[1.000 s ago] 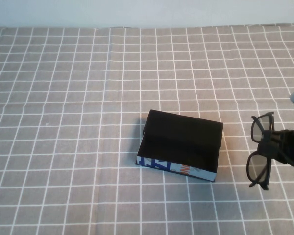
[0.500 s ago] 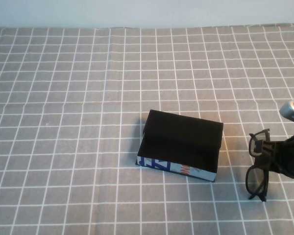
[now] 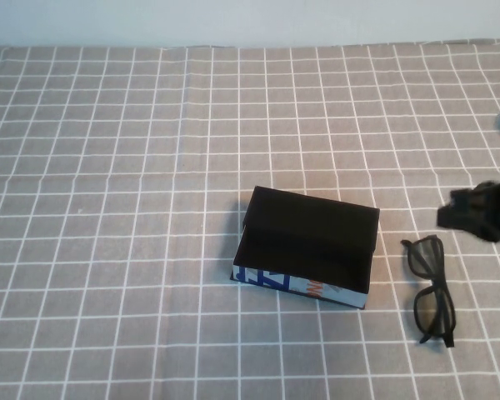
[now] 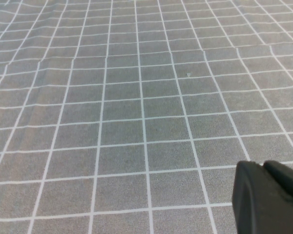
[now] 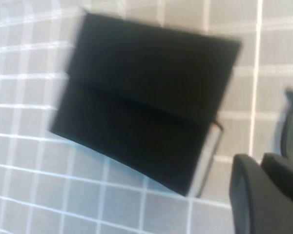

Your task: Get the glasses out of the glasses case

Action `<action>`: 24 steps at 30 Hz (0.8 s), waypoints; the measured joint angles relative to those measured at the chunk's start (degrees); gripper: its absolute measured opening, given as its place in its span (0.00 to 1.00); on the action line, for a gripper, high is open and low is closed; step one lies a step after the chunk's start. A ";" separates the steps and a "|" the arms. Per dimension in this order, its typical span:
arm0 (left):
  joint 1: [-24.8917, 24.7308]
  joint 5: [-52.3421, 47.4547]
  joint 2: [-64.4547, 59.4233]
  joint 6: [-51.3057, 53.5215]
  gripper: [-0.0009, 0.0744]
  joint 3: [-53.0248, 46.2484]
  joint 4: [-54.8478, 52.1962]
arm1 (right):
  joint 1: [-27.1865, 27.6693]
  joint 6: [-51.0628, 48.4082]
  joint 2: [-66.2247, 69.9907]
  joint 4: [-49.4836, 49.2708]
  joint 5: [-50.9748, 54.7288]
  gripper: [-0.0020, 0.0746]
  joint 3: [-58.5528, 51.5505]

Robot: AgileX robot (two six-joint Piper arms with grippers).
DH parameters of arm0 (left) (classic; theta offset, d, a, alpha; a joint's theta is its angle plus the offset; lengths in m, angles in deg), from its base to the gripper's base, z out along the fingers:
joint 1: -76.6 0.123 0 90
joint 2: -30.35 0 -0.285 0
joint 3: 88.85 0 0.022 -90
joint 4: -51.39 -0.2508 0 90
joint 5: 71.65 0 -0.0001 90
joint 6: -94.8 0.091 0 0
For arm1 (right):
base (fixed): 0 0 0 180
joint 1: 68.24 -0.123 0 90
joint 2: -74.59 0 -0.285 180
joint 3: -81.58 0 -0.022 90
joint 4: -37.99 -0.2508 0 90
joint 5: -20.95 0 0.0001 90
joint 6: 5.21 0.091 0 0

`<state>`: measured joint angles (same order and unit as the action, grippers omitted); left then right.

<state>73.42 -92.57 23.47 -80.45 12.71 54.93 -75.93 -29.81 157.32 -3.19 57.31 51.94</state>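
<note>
The black thick-framed glasses lie flat on the checked cloth, just right of the glasses case, and nothing holds them. The glasses case stands open, black inside and on its flap, with its light blue printed side facing me. My right gripper hovers above and behind the glasses, shut and empty. In the right wrist view it is beside the case, with a glasses rim at the picture's edge. My left gripper is shut and empty over bare cloth, out of the high view.
A grey cloth with a white grid covers the whole table up to the pale back wall. Nothing else stands on it.
The right gripper lowered the glasses to the cloth beside the case, let go and lifted up and back. The glasses now lie flat. The case has not moved.
</note>
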 joint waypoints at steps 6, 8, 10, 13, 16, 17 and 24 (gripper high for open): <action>0.00 0.00 0.00 0.00 0.01 0.00 0.00 | 0.00 1.44 -14.19 7.52 0.10 0.01 0.53; 0.00 0.00 0.00 0.00 0.01 0.00 0.00 | 0.00 3.98 -19.84 12.94 0.36 0.01 0.53; 0.00 0.00 0.00 0.00 0.01 0.00 0.00 | 0.00 7.58 -25.47 19.96 0.78 0.01 0.53; 0.00 0.00 0.00 0.00 0.01 0.00 0.00 | 0.00 13.31 -32.95 29.14 1.10 0.01 -0.19; 0.00 0.00 0.00 0.00 0.01 0.00 0.00 | 0.00 15.58 -38.80 32.82 1.91 0.01 -0.67; 0.00 0.00 0.00 0.00 0.01 0.00 0.00 | 0.00 15.80 -40.31 32.96 2.23 0.01 -0.67; 0.00 0.00 0.00 0.00 0.01 0.00 0.00 | 0.00 16.31 -46.79 30.70 2.48 0.01 -0.67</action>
<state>73.42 -92.57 23.47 -80.45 12.71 54.93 -75.93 -13.51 110.53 27.51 59.80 51.27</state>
